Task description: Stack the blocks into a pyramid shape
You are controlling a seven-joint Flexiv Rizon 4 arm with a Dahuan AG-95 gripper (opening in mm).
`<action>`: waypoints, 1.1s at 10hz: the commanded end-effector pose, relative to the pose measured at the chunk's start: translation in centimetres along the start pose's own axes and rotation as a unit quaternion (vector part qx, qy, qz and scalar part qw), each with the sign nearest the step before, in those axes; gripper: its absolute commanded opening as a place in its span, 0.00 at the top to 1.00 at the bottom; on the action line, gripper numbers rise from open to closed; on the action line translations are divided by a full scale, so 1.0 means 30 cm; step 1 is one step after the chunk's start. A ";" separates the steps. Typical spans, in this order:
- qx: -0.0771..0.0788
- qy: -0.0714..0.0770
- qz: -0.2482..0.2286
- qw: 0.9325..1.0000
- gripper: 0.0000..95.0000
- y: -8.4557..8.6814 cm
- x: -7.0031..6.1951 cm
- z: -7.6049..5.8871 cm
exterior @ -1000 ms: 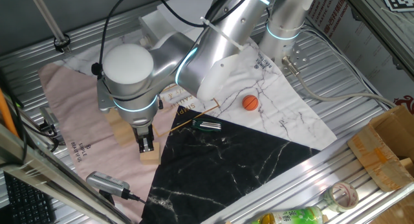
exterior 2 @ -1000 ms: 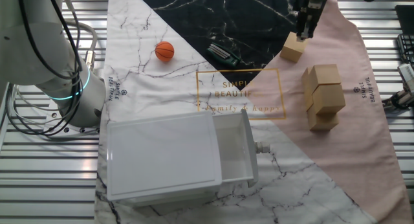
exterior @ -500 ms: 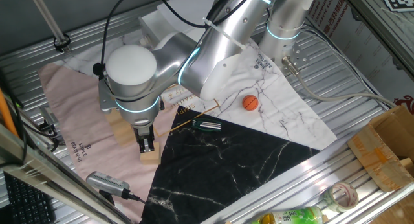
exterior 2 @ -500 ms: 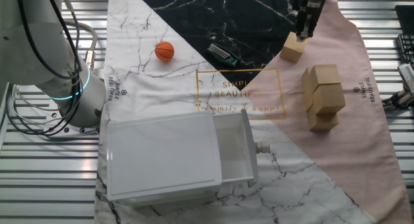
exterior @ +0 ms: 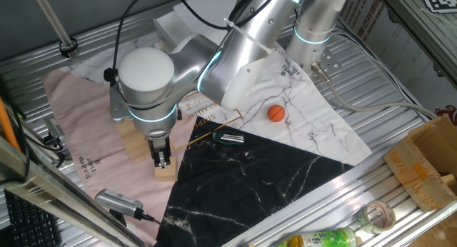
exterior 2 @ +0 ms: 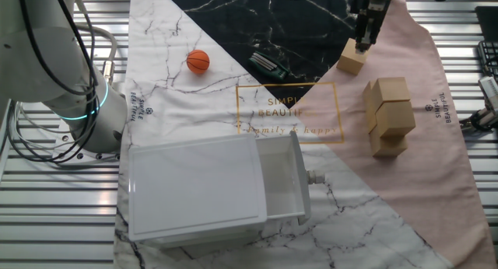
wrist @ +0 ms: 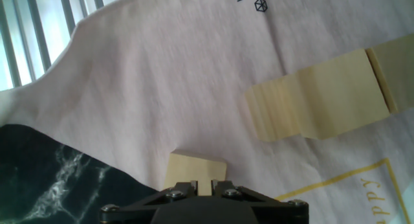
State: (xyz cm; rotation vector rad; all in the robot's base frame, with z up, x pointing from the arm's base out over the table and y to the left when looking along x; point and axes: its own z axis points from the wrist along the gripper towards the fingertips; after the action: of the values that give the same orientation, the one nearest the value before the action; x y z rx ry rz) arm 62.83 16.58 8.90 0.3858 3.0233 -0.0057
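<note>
Claw (exterior 2: pixel 363 43) barely shifted above block (wrist: pixel 196 174) (hand view shows gap).

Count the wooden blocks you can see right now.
4 that I can tell apart: one lone block below the end effector, and three in a stacked cluster on the pink cloth. More may be hidden inside that cluster.

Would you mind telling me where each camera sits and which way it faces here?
One fixed view: high off the black-marble corner, looking down; the arm's elbow fills the middle, the gripper on a lone block.
The other fixed view: high on the opposite side, behind the white box; the arm's base stands at left.
Hand view: on the hand, looking down along the fingers at that block.
Both fixed views share the orange ball and the block stack.
</note>
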 end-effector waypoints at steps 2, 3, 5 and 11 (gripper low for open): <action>-0.004 0.005 -0.001 1.000 0.00 0.002 -0.007 0.008; -0.004 0.005 0.000 1.000 0.00 0.000 -0.010 0.013; -0.004 0.005 0.002 1.000 0.00 -0.002 -0.018 0.025; -0.003 0.008 0.002 1.000 0.00 0.023 -0.023 0.070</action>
State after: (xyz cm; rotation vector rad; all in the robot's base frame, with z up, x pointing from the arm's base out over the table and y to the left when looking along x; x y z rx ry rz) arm 63.92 17.08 6.71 0.3913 3.0376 0.0055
